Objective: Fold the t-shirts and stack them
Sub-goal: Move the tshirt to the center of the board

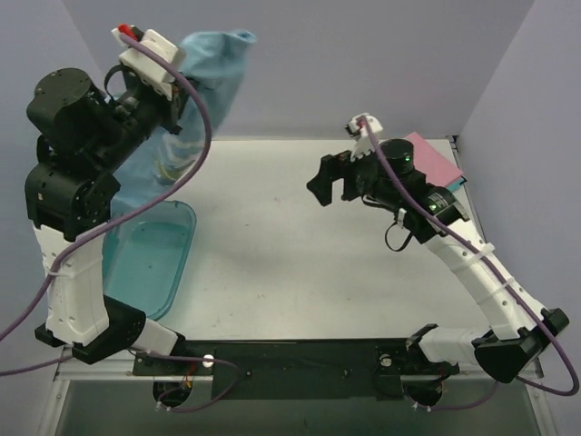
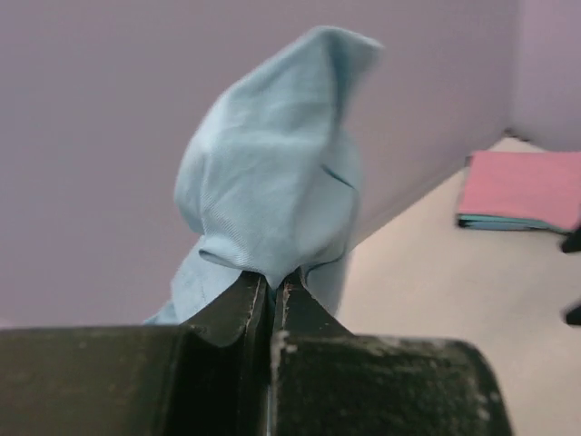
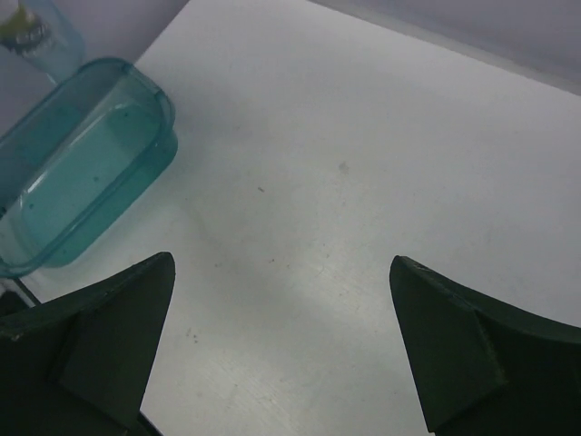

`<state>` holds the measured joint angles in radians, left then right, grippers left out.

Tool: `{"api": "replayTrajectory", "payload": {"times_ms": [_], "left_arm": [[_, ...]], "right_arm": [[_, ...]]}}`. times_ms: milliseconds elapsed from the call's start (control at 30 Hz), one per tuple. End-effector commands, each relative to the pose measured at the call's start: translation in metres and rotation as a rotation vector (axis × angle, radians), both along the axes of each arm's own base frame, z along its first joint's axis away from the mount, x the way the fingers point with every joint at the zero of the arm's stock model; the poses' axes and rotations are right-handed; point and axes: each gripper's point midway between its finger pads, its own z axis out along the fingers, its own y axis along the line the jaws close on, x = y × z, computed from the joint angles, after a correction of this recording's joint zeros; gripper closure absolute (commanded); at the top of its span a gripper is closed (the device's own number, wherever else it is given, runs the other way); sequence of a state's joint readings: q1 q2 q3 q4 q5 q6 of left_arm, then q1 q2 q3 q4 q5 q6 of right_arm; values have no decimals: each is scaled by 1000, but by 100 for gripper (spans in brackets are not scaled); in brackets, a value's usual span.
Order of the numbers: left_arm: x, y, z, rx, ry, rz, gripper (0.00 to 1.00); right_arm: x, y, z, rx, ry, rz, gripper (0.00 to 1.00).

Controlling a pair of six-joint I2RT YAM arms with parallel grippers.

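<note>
My left gripper (image 1: 174, 113) is raised high at the back left, shut on a bunch of the light blue t-shirt (image 1: 213, 68). The cloth hangs down behind the arm toward the bin. In the left wrist view the jaws (image 2: 272, 283) pinch a fold of this shirt (image 2: 272, 173), which puffs up above them. A folded pink t-shirt (image 1: 438, 160) lies at the back right on a folded teal one (image 2: 502, 221). My right gripper (image 1: 331, 179) hovers over mid-table, open, with only bare table between its fingers (image 3: 281, 272).
A translucent teal plastic bin (image 1: 150, 256) stands at the left near the left arm's base, and it also shows in the right wrist view (image 3: 82, 154). Grey walls close off the back and both sides of the white table (image 1: 300, 236).
</note>
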<state>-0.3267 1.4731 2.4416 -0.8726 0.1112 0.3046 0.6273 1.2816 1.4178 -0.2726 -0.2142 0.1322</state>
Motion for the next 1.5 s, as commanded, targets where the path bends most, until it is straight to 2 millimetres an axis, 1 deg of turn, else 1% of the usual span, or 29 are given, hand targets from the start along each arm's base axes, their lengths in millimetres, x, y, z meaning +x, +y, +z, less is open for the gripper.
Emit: {"api": "replayTrajectory", "payload": {"times_ms": [0, 33, 67, 133, 167, 233, 333, 367, 400, 433, 467, 500, 533, 567, 633, 700, 767, 800, 833, 867, 900, 933, 1000, 1033, 1133, 1233, 1300, 1367, 1467], "left_arm": [[-7, -91, -52, 67, 181, -276, 100], [-13, -118, -66, 104, 206, -346, 100], [-11, -131, -81, 131, 244, -369, 100], [-25, -174, -115, 186, 321, -483, 100], [-27, -185, -135, 212, 371, -521, 100], [-42, -219, -175, 262, 468, -640, 100], [-71, -263, -242, 375, 600, -766, 100], [-83, -272, -256, 400, 627, -816, 100], [-96, -283, -280, 446, 675, -861, 92], [-109, -289, -291, 477, 690, -928, 78], [-123, -294, -308, 515, 724, -975, 41], [-135, -296, -314, 531, 729, -1051, 23], [-145, -294, -323, 552, 753, -1088, 13], [-152, -295, -323, 546, 756, -1136, 12], [-154, -289, -323, 553, 753, -1150, 12], [-139, -281, -320, 539, 748, -1118, 11], [-99, -256, -316, 474, 763, -1028, 11], [-87, -244, -319, 456, 778, -991, 11], [-59, -227, -320, 425, 775, -915, 15], [-51, -214, -329, 431, 782, -880, 18], [-30, -193, -342, 437, 791, -797, 28], [-18, -181, -351, 484, 765, -752, 32], [-3, -152, -377, 583, 745, -692, 43], [-2, -138, -401, 629, 765, -682, 44], [8, -107, -445, 791, 724, -651, 44], [27, -85, -481, 826, 715, -623, 35], [35, -77, -497, 814, 720, -665, 29], [44, -70, -511, 811, 700, -708, 26], [57, -62, -531, 872, 672, -733, 24]], "right_arm": [[6, -57, 52, 219, -1, -200, 0], [11, -82, 51, 261, 25, -288, 0], [9, -94, 44, 258, 55, -329, 0], [9, -133, 26, 247, 113, -466, 0], [9, -153, 16, 242, 144, -539, 1], [2, -177, -6, 215, 222, -626, 2], [-12, -192, -30, 158, 294, -674, 2], [-16, -196, -40, 130, 319, -683, 2], [-18, -198, -44, 112, 325, -684, 2], [-20, -201, -52, 86, 353, -700, 2], [-20, -203, -59, 63, 373, -702, 2], [-23, -207, -66, 37, 398, -720, 2], [-24, -209, -72, 17, 416, -726, 3], [-27, -212, -79, -4, 441, -741, 3], [-32, -215, -96, -43, 500, -757, 4], [-41, -215, -117, -68, 585, -767, 7], [-51, -212, -138, -92, 674, -764, 11], [-59, -209, -155, -106, 733, -770, 15], [-65, -208, -163, -116, 765, -769, 17], [-74, -205, -178, -134, 815, -767, 21], [-80, -204, -186, -149, 842, -771, 22], [-90, -203, -199, -165, 889, -776, 24], [-102, -198, -211, -175, 938, -777, 27], [-106, -196, -213, -170, 946, -778, 27], [-122, -188, -226, -196, 981, -769, 27], [-138, -182, -247, -229, 1041, -754, 24], [-144, -181, -262, -229, 1079, -755, 24], [-142, -180, -276, -203, 1064, -763, 23], [-130, -171, -282, -128, 1038, -751, 23]]}}
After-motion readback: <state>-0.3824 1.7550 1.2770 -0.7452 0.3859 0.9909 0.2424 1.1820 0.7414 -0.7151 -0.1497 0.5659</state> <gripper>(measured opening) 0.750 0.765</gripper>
